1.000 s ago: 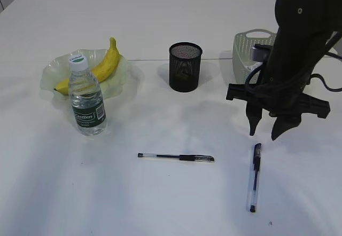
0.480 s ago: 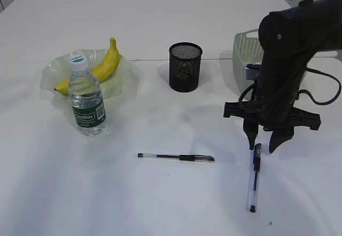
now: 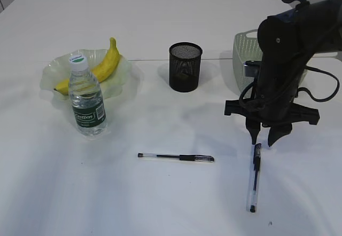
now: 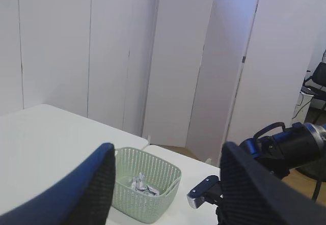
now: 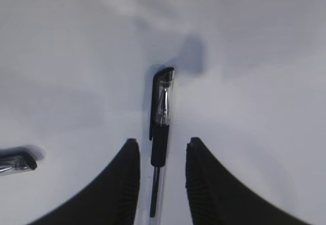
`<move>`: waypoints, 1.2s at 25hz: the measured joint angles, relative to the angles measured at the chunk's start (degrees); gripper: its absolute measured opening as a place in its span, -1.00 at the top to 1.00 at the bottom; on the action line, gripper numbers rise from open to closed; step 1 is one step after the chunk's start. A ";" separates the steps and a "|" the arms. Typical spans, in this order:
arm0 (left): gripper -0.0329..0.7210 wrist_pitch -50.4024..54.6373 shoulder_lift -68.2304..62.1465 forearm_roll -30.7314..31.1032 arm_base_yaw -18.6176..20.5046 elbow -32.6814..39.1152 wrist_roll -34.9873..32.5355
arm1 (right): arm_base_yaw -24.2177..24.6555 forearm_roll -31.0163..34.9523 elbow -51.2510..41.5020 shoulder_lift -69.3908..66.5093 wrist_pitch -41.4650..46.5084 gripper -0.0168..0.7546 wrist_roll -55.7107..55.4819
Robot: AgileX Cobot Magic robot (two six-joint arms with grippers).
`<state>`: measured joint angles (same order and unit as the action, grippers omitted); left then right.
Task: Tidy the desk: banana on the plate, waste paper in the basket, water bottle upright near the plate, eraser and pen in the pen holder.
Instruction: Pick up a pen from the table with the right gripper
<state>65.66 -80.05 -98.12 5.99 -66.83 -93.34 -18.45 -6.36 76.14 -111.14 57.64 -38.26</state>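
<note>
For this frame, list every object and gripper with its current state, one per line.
Banana: lying on the plate.
Bottle: upright, capped, in front of the plate.
Pen holder: upright; contents unclear.
Basket: upright, crumpled paper inside.
Left pen: flat on the table, untouched.
Right pen: flat on the table, below the right gripper's fingers.
Right gripper: open, hovering above the pen.
Left gripper: open, empty.

An office-like test room: white partition panels point(image 4: 173, 57) behind a white tabletop point(image 3: 160, 193), an office chair point(image 4: 318, 77) at the edge.
</note>
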 joint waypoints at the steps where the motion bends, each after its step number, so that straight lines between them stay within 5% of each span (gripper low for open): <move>1: -0.29 0.00 0.00 0.00 0.00 0.00 0.10 | 0.00 0.00 0.00 0.00 -0.24 0.36 0.00; 30: -0.29 0.00 0.00 0.80 0.00 0.00 0.45 | 0.00 0.43 0.00 -5.57 -4.47 0.36 -0.24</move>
<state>65.66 -80.05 -97.32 5.99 -66.83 -92.89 -18.45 -5.93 76.14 -116.71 53.17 -38.50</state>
